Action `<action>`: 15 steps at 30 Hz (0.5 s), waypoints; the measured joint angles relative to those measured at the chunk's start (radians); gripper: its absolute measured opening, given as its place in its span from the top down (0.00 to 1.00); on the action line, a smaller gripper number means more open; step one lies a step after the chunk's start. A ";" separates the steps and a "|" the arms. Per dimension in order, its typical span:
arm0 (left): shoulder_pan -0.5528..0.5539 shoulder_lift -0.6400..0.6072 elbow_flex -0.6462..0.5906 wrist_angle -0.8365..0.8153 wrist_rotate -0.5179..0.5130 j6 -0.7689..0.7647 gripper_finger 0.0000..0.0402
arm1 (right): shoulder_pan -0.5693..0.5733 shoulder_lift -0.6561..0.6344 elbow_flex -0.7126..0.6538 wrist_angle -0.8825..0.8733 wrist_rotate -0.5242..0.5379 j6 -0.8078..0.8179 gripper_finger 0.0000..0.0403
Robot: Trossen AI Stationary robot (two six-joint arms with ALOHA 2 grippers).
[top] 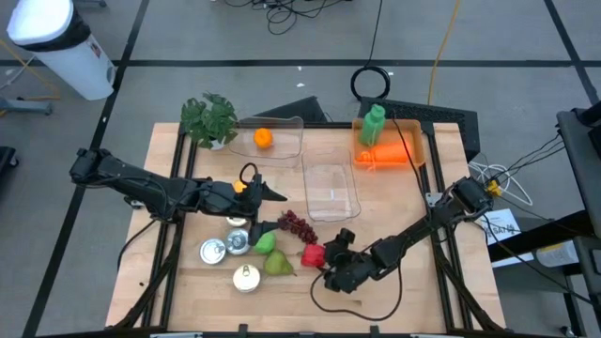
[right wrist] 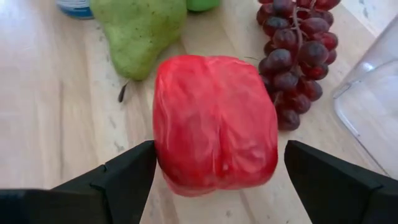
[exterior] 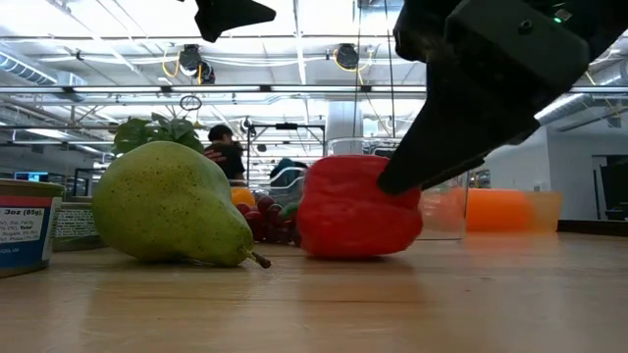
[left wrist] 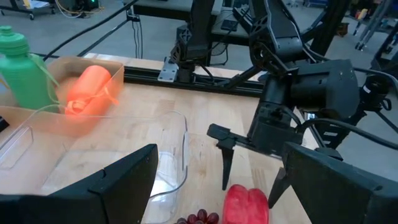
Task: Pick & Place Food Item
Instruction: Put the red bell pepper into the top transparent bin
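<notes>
Right wrist view, nearest: right gripper (right wrist: pixel 214 177) spread wide, one dark finger on either side of the red pepper (right wrist: pixel 214 121), which rests on the wood table (right wrist: pixel 56 124); a slight gap shows at each finger, so the claw is released, not clamped. Pepper skin is glossy, lightly wrinkled, blocky in shape. Just past it lie a matte green pear (right wrist: pixel 140 31) with a short stem and a cluster of dark grapes (right wrist: pixel 292 56), round and shiny. Low view alone shows the pepper sitting flat on the tabletop, pear beside it. Left wrist view alone shows the right gripper's thin fingertips pointing down over the pepper. High view alone gives the layout: pepper near the front centre of the table, left gripper (top: pixel 268 194) farther back, fingers parted and empty, beside a clear plastic container (top: pixel 331 191); an orange (top: pixel 263 138) sits in another clear tray (top: pixel 282 141) at the far edge.
</notes>
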 joint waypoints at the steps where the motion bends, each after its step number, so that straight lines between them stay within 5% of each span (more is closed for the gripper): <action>1: 0.000 0.000 0.000 0.000 0.000 0.000 0.13 | 0.000 0.000 0.000 0.000 0.000 0.000 0.17; 15: 0.000 0.000 0.000 0.000 0.000 0.001 0.12 | -0.037 0.092 0.000 0.142 -0.109 -0.143 0.17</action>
